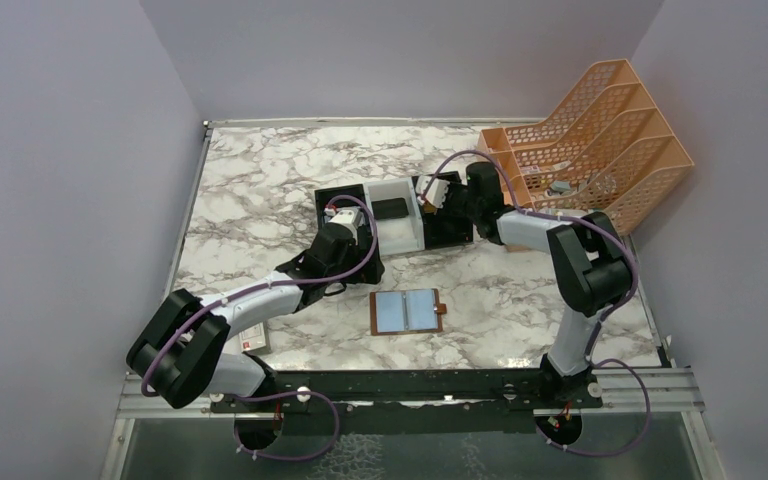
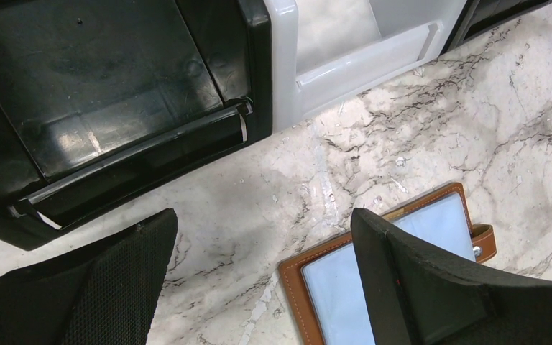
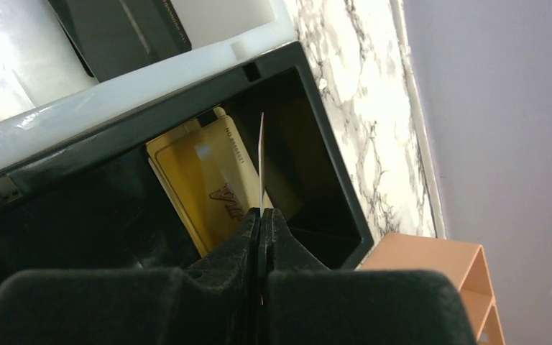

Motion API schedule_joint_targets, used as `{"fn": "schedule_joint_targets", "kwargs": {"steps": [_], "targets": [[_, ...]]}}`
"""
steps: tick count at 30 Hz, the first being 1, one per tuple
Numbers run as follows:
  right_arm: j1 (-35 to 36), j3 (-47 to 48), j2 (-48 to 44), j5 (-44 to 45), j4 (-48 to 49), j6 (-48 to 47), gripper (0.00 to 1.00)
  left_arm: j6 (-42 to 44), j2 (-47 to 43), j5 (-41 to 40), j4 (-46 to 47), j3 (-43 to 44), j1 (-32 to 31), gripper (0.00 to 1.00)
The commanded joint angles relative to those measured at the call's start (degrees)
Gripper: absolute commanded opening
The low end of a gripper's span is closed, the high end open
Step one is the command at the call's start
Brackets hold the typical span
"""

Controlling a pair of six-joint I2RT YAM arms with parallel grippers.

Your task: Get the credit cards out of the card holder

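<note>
The card holder [image 1: 407, 312] lies open on the marble, brown rim up with blue-grey pockets showing; in the left wrist view its corner [image 2: 309, 277] sits under my right finger. My left gripper [image 2: 262, 219] hangs open above the marble between holder and tray, holding nothing. It shows in the top view beside the tray [image 1: 332, 262]. My right gripper [image 3: 261, 212] is shut on a thin credit card [image 3: 261, 158] seen edge-on, over the tray's right black compartment [image 1: 438, 205]. A gold card [image 3: 201, 180] lies inside that compartment. A dark card [image 1: 390, 209] rests in the white middle compartment.
The black-white-black tray [image 1: 342, 195] stands mid-table. An orange file rack [image 1: 590, 140] fills the back right corner. A pale flat item with a red mark [image 1: 253, 336] lies by the left arm's elbow. Purple walls enclose the table.
</note>
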Motion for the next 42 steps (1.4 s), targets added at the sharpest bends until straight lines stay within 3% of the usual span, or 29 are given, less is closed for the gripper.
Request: {"fn": "schedule_joint_targets", "kwargs": {"steps": [1, 11, 18, 31, 32, 35, 42], "targets": [[0.1, 1.5, 2.3, -0.9, 0.6, -4.2, 0.01, 0.8, -0.5, 1.6, 0.8, -0.7, 0.3, 0.93], [0.2, 2.9, 2.3, -4.4, -5.9, -4.8, 0.2, 0.9, -0.8, 2.5, 0.2, -0.6, 0.3, 0.93], [0.2, 4.1, 3.7, 0.0, -5.5, -4.1, 0.21, 0.9, -2.0, 2.6, -1.0, -0.4, 0.3, 0.93], [0.2, 4.6, 3.5, -1.0, -6.7, 1.0, 0.29, 1.4, -3.4, 3.0, -3.8, -0.1, 0.3, 0.93], [0.2, 4.7, 3.5, -0.6, -6.8, 1.3, 0.34, 1.4, -3.6, 2.9, -3.8, -0.1, 0.3, 0.93], [0.2, 5.0, 3.5, 0.7, -6.8, 2.3, 0.36, 1.4, -4.0, 2.9, -4.1, -0.3, 0.3, 0.93], [0.2, 3.1, -1.6, 0.9, -0.4, 11.2, 0.36, 1.0, -4.5, 4.2, -4.1, -0.7, 0.3, 0.93]]}}
